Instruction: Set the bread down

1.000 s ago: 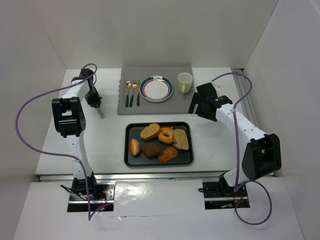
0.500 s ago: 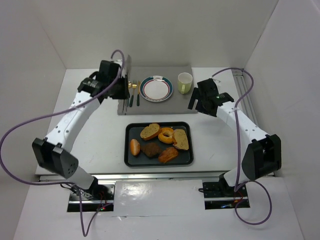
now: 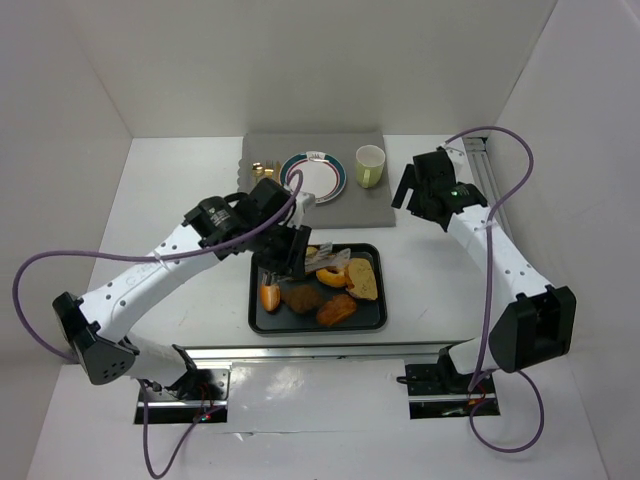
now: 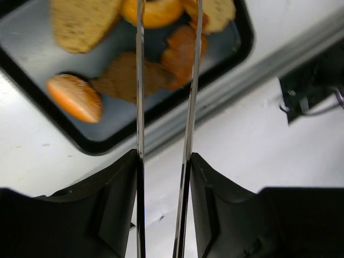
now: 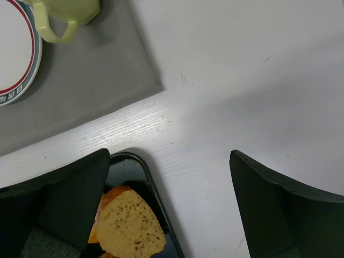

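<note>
Several breads lie on the black tray point(image 3: 375, 322): a bun point(image 3: 269, 295), a brown piece point(image 3: 302, 297), a croissant point(image 3: 337, 309), a ring point(image 3: 333, 276) and a porous slice point(image 3: 362, 279). My left gripper point(image 3: 288, 252) is half open around metal tongs point(image 3: 325, 259) and holds them over the tray's far left part. In the left wrist view the tongs point(image 4: 191, 80) reach over the brown piece point(image 4: 126, 80) and croissant point(image 4: 180, 51), their tips out of frame. My right gripper point(image 3: 418, 192) is open and empty, right of the white plate point(image 3: 320, 180).
A grey mat point(image 3: 345, 210) at the back holds the plate, a pale green cup point(image 3: 370, 165) and gold cutlery point(image 3: 262, 166). In the right wrist view the cup point(image 5: 64, 16), mat point(image 5: 97, 80) and tray corner point(image 5: 156, 199) show. White walls enclose the table.
My left arm has swung from the far left, past the mat's left edge, to over the tray with the tongs. My right gripper has shifted slightly right.
</note>
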### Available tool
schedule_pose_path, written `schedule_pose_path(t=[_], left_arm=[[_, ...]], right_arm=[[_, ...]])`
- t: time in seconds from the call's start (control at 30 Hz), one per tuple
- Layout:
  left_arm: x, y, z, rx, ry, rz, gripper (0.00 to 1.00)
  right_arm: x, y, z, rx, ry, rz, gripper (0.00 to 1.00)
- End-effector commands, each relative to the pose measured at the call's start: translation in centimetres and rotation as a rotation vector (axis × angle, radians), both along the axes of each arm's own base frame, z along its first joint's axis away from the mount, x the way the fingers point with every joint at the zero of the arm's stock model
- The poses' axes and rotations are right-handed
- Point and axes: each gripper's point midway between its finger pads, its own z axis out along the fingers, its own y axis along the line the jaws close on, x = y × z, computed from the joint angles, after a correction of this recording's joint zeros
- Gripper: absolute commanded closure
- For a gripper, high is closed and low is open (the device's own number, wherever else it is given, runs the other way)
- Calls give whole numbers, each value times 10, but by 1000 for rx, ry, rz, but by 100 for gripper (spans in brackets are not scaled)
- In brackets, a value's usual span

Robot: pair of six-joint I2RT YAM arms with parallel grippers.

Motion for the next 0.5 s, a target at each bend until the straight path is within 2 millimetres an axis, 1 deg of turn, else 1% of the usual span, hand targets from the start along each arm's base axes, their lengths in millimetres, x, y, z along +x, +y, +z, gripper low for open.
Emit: schedule_pose_path(t=[0.0,0.07,0.13,0.2,0.27,0.3,0.33,0.37,0.4,0.47], left_arm=[[-22,-22,8,-75,43,-46,46],[-23,-29,-2,-82,82,-52,44],[-21,-38,-3,-115,95,-50,42],[-20,-40,-14,-94,129,-32,41],[-19,-42,-19,-77,136,-10,41],[-16,-42,-19,-77,123,-5,41],[-14,-43,-23,-67,131,11,41],[-13,-44,-22,-73,125,10,41],[-15,-47,-25,-65,132,2,41],[-11,-51,-26,-75,130,9,41]], right_arm=[[1,-3,28,7,-72,-2,1],[1,-1,28,13,-70,4,1],[-2,-2,29,12,-68,5,1],[-3,-2,32,14,-76,4,1],[-6,-3,32,15,-78,4,1],[-7,-3,36,18,-88,4,1],[-9,-7,35,17,-87,-5,1],[-9,-7,35,17,-87,-5,1],[-10,-9,31,8,-80,-11,1],[-12,-9,30,6,-71,-11,1]])
